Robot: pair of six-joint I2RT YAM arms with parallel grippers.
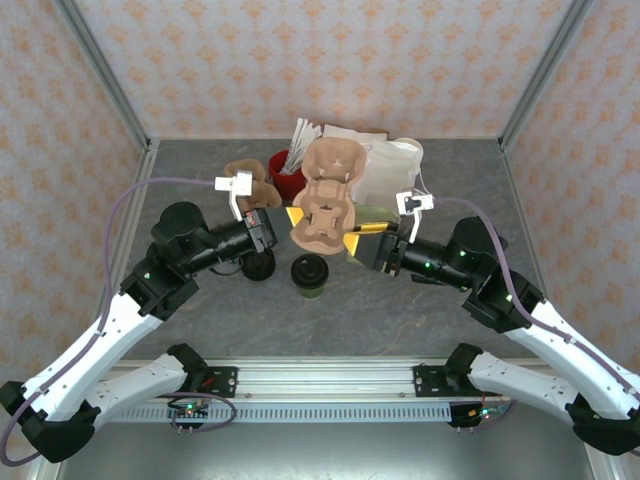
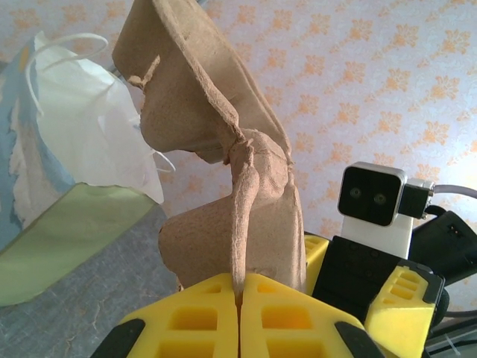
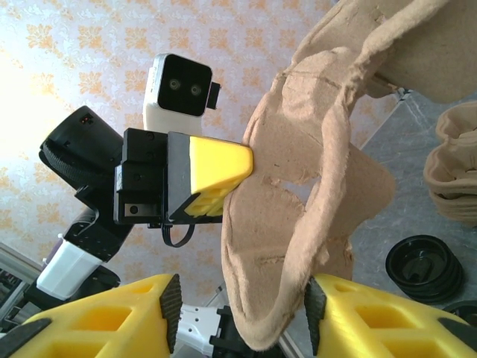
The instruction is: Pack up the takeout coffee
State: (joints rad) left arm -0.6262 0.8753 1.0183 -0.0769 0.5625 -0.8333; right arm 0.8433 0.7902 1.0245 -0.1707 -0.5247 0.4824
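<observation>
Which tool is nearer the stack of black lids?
Left. Left tool, shut on the pulp carrier, hangs just beyond the black lids; right tool straddles the carrier's far side.

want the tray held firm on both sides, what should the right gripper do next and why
Probably close the right gripper: an edge of the pulp cup carrier sits between its jaws with a gap on one side, while the left gripper is shut on another edge.

Cream wallpaper (image 1: 330, 60) with orange floral print behind and either side of the left gripper (image 1: 294, 216), silver frame posts (image 1: 100, 70), grey mottled worktop (image 1: 380, 310) below it, aluminium rail (image 1: 330, 378) nearside, even light.
</observation>
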